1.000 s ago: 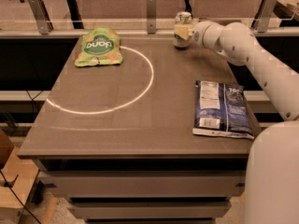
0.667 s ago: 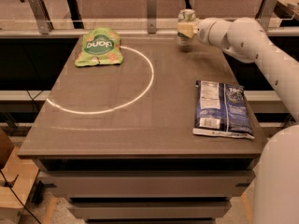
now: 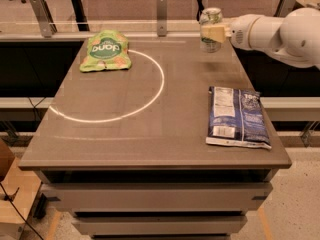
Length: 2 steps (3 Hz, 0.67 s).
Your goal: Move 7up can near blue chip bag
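Pinched in the claw point(image 3: 213, 33) over the far right of the table point(image 3: 150, 134), the 7up can point(image 3: 210, 18) is shown carried slightly rightward since a second ago, though it is still kept well apart from the blue chip bag point(image 3: 237, 116) lying nearer.

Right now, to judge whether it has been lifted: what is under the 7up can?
Only bare table near its far edge lies under the 7up can. The gripper holds the can from the right; its base is clear of the table.
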{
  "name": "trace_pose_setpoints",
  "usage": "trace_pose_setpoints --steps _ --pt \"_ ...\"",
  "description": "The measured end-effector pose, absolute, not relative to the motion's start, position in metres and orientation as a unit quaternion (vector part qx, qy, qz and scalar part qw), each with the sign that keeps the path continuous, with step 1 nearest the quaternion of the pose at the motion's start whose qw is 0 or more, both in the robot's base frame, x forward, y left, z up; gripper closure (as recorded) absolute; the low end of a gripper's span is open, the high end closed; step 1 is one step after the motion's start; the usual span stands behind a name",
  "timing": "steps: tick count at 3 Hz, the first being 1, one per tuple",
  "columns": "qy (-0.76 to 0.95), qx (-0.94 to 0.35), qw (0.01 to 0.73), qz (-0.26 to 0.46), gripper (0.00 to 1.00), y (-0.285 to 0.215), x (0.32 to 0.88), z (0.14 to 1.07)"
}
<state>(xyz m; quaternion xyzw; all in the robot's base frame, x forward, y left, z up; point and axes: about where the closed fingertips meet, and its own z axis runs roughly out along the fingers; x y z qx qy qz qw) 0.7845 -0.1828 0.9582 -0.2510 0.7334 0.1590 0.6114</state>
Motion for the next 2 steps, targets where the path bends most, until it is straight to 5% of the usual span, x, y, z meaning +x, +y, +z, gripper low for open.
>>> trace_pose_setpoints --steps 1,2 --pt "0.729 -0.252 0.612 0.173 1.00 -0.2024 0.7278 0.9671" --pt "0.729 -0.253 0.611 0.174 1.00 -0.2009 0.7283 0.9670"
